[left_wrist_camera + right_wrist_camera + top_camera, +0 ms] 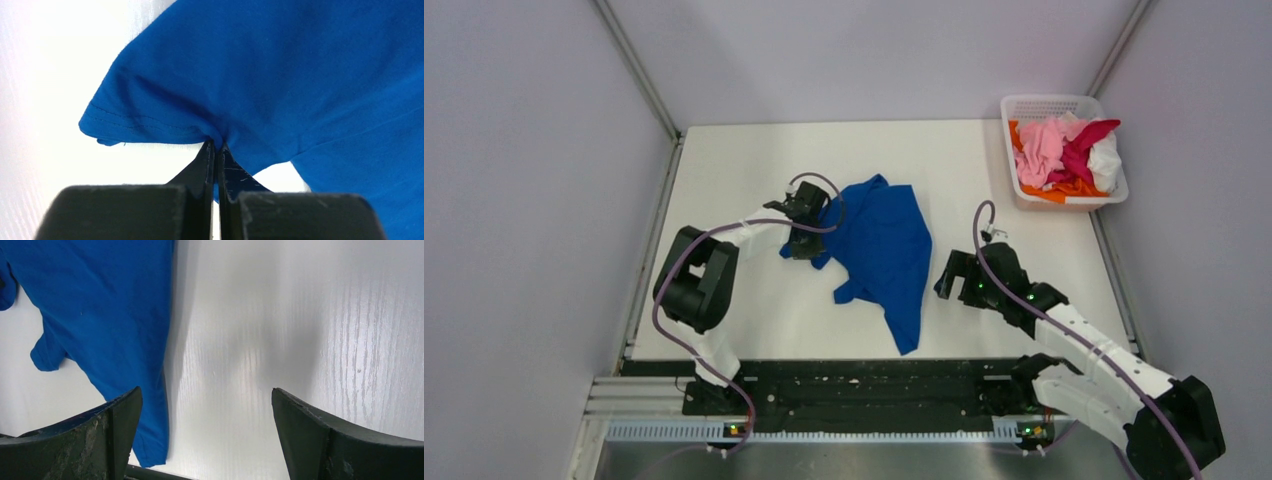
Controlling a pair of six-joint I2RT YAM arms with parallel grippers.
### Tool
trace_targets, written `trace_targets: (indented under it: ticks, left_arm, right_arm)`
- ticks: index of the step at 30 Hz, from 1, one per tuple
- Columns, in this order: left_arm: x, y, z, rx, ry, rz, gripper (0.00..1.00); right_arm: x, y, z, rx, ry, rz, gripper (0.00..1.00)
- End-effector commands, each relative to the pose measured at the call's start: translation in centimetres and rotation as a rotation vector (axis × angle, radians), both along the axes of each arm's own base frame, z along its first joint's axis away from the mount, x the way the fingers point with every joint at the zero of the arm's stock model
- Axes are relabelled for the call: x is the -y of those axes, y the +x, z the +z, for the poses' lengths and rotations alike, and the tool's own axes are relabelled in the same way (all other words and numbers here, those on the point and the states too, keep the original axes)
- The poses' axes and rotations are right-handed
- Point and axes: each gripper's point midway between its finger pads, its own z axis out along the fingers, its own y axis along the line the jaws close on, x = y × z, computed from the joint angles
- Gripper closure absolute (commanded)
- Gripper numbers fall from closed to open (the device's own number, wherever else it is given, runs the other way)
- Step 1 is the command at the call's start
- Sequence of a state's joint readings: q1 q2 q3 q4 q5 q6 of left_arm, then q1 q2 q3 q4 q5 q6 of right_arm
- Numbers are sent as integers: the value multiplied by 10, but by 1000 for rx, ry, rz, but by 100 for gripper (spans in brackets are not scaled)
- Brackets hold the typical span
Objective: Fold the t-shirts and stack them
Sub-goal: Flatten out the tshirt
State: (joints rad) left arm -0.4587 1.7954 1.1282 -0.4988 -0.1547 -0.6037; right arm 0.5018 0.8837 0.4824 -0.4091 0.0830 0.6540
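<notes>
Royal blue t-shirt (884, 250), rumpled and unfolded, mid table (754, 320); pink, magenta, white, orange t-shirts (1064, 152) in a heap far right.

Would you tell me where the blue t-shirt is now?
In the top view, the blue t-shirt lies central on the table; the left gripper pinches its left edge.

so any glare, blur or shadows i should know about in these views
left wrist: table blown out to white, blue t-shirt sharp down to the hem stitching; right wrist: soft grey shadow band across the table, grain crisp; top external: even light, no strong glare.
</notes>
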Motion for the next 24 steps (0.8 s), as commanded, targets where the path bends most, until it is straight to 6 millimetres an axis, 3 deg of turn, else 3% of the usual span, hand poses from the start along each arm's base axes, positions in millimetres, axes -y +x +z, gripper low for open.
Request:
trace_targets:
  ticks: [1,7,13,16,18,20,22,24]
  left_arm:
    - [-6,-5,-1,-17,30,17,100]
    - [-20,-16,45,131,-10,70,100]
    - [-44,-44,80,266,-56,153,100]
    - [-46,-60,89,297,-118,167,100]
    - [-49,-69,95,320,-142,171,100]
    - [-51,-75,103,342,-160,169,100]
    - [-52,-78,118,388,-191,175,100]
    - [-54,-75,139,451,-223,191,100]
  right_arm:
    - [-10,-2,7,3,5,55,1]
    - [-53,-25,4,-8,-30,185,1]
    - [-92,-58,-29,-49,-103,225,6]
    - [-99,-68,-45,-93,-157,217,13]
    - [-96,-73,-56,-129,-208,206,24]
    - [-92,-74,-56,-126,-242,182,44]
    - [-85,-68,-47,-96,-271,140,74]
    - [-75,-57,-25,-31,-305,97,91]
